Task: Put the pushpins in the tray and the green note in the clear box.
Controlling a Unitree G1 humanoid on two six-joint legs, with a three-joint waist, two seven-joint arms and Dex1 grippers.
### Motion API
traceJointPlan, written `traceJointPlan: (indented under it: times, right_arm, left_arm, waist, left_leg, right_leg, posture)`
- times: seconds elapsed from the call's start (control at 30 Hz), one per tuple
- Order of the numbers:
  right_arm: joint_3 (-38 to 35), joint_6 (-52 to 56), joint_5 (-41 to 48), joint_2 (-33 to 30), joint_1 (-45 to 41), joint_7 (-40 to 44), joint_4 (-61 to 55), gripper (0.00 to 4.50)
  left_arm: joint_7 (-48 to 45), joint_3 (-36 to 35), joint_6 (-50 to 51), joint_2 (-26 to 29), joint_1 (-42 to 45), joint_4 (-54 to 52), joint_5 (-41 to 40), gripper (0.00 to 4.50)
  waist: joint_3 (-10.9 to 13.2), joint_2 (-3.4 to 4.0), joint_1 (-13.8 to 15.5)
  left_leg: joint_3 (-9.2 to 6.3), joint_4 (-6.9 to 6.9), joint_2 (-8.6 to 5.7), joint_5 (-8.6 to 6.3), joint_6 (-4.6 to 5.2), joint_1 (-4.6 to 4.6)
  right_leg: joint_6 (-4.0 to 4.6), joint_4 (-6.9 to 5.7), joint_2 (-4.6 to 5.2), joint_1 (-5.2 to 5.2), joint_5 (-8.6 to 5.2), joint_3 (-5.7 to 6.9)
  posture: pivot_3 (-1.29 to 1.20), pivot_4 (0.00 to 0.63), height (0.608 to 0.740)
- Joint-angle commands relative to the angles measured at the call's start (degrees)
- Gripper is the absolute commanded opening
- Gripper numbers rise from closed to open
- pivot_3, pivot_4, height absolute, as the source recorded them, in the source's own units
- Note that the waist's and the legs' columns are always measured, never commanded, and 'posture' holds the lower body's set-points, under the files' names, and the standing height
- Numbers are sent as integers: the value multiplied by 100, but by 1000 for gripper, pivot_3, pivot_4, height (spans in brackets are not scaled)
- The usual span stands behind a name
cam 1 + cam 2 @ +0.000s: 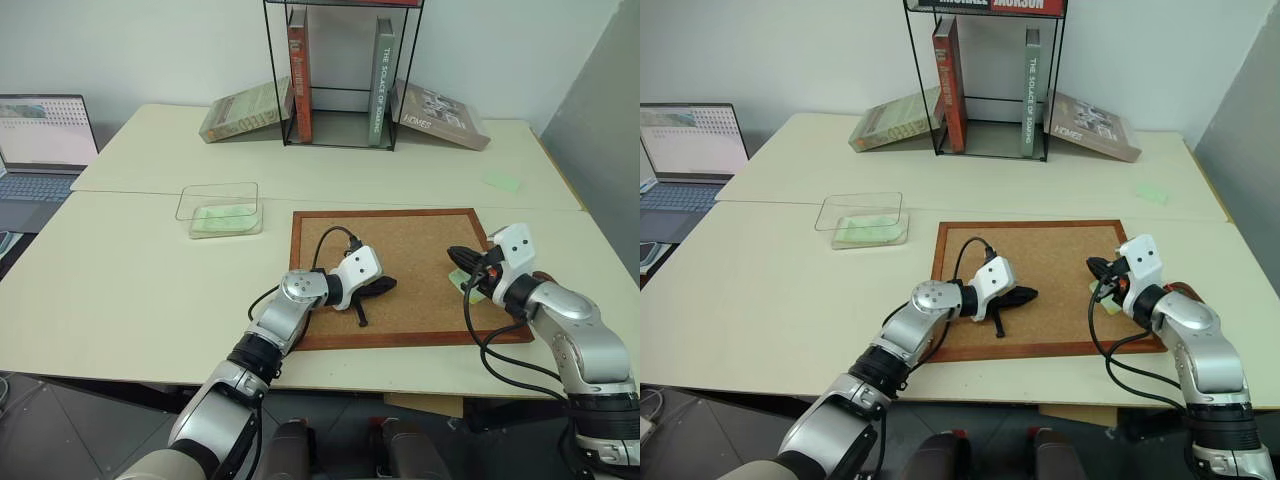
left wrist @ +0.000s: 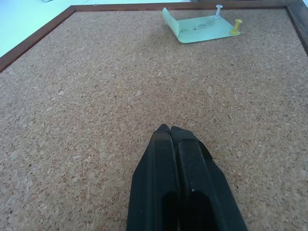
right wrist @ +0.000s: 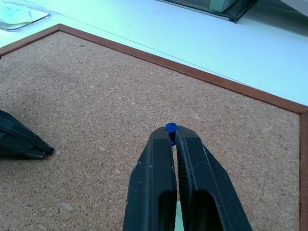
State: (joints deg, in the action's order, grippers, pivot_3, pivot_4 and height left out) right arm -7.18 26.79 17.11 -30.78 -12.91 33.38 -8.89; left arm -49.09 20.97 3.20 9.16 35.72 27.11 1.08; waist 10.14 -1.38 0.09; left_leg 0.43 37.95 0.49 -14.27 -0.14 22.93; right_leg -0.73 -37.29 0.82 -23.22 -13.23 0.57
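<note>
A: Item, arms: what is showing?
B: Silver-grey jointed shells, white wrist housings, black cables looping alongside each forearm.
A: Item, left claw (image 1: pixel 380 289) and right claw (image 1: pixel 458 254)?
B: Each is showing two black tapering fingers (image 2: pixel 163 192).

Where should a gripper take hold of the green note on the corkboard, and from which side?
Take the green note by its curled-up free edge, coming from the corkboard's open middle. A white pushpin and a yellow pushpin still pin its far side, so they probably must come out first.
</note>
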Motion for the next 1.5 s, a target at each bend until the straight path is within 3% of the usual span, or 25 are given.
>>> traceJointPlan:
  times: [0.03,0.33,0.63,0.67,0.73,0.93,1.2,1.5]
  right_arm:
    - [-544,72,95,-210,14,-187,-294,29]
    - [-1391,221,-309,-1062,1111,-259,-12,29]
    - [-1351,394,-470,-1360,1537,-174,187,29]
    - [-1320,432,-485,-1368,1547,-161,201,531]
    - [-1261,523,-539,-1365,1530,-200,213,732]
    - [-1195,621,-556,-1348,1393,-250,324,1873]
    - [-1353,660,-428,-1293,1380,-229,268,3598]
    - [-1379,313,152,-988,1499,251,-227,3728]
  left_arm:
    - [-53,196,58,-16,-120,110,188,0]
    - [-84,157,-6,-16,-125,125,210,0]
    - [-112,137,-167,-71,-63,240,222,0]
    - [-107,139,-186,-71,-59,249,231,0]
    - [-99,138,-217,-76,-57,266,242,0]
    - [-84,140,-289,-44,-101,277,275,0]
    - [-59,118,-370,-23,-85,370,303,0]
    - [-50,113,-482,-19,-45,499,329,0]
  waist:
    - [0,0,4]
    - [-6,9,33]
    - [-22,34,17]
    - [-22,35,17]
    - [-22,35,15]
    - [-23,36,14]
    - [-26,37,13]
    - [-32,46,9]
  left_leg:
    - [0,0,-1,0,0,0]
    - [1,-5,-1,-1,2,2]
    - [4,-2,-1,-1,2,-1]
    - [3,-2,-1,-1,2,-1]
    - [4,-2,-2,-1,2,0]
    - [5,-2,-3,-1,2,0]
    - [4,-2,-2,-1,2,0]
    - [2,-2,-1,-1,2,-1]
  right_leg:
    - [0,0,1,0,0,0]
    - [0,8,2,1,0,-1]
    - [-1,7,-1,2,0,0]
    - [-1,7,-1,2,0,0]
    - [-2,9,-1,2,0,0]
    - [-2,10,-1,2,1,1]
    - [-3,11,-1,3,1,1]
    - [-3,11,-4,4,1,2]
  posture:
    - [0,150,740]
    - [0,150,740]
    - [0,150,740]
    - [0,150,740]
    - [0,150,740]
    - [0,150,740]
    - [0,150,740]
    - [0,150,740]
